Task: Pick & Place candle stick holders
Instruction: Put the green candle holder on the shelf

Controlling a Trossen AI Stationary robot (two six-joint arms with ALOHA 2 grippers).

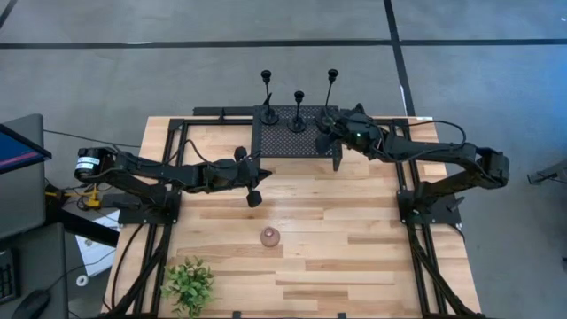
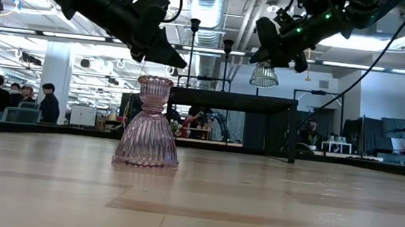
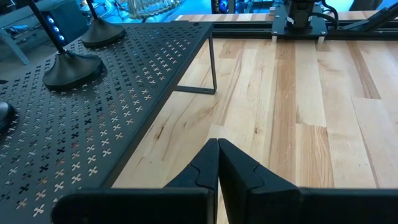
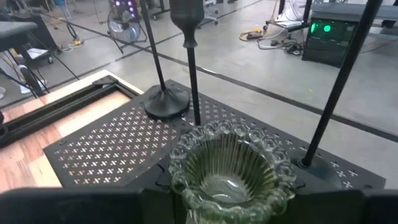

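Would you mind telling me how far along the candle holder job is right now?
Done: three black candlesticks stand on the perforated shelf. In hand: the right gripper carries a clear glass holder above that shelf. Left: the pink glass holder sits on the table; the left gripper is shut, empty.

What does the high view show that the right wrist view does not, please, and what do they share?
Only the high view: the pink glass holder on the bare wood, the plant, and the left pincer near the table's middle. Only the right wrist view: a clear ribbed glass holder gripped by the right pincer. Both: the black candlesticks on the perforated shelf.
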